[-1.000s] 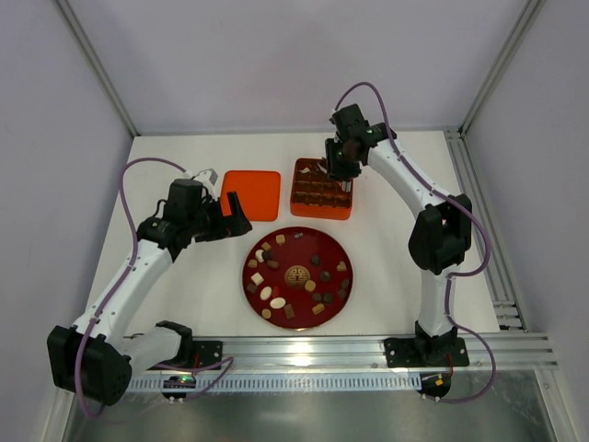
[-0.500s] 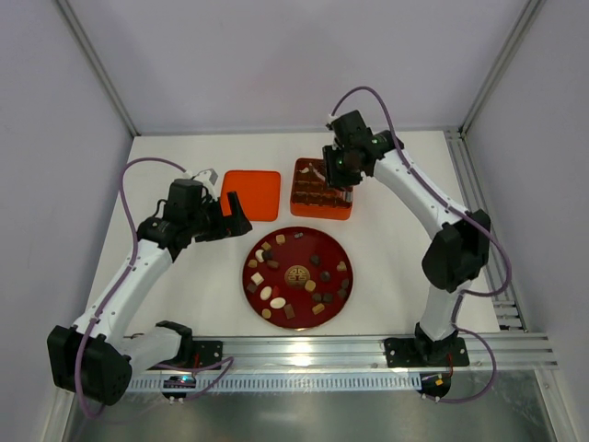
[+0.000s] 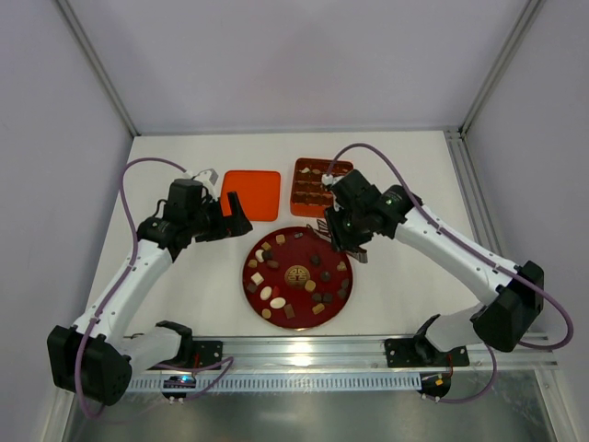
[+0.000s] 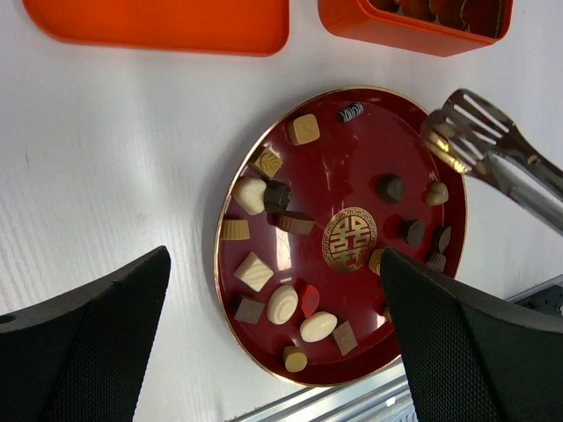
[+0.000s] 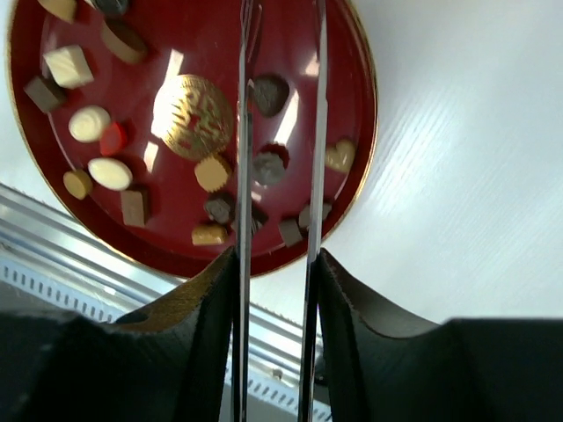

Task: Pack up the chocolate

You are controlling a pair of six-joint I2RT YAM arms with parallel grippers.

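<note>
The chocolate (image 3: 277, 302) lies as several small brown, tan and cream pieces on a dark red plate (image 3: 293, 249); it also shows in the left wrist view (image 4: 283, 303) and the right wrist view (image 5: 212, 172). My right gripper (image 3: 346, 230) (image 5: 275, 299) is shut on metal tongs (image 5: 244, 132) (image 4: 493, 149). The tongs' blades stand apart over the plate's right side, and no piece shows between them. My left gripper (image 3: 236, 215) (image 4: 281, 352) hangs open to the left of the plate, holding nothing. More chocolate sits in the orange gridded tray (image 3: 308, 180).
A flat orange lid (image 3: 251, 194) lies left of the gridded tray, just beyond my left gripper. A metal rail (image 3: 368, 345) runs along the table's near edge, and white walls close in the back and sides.
My right arm has swung from above the gridded tray toward me and now holds the tongs over the plate's right side. The left arm has not moved.
</note>
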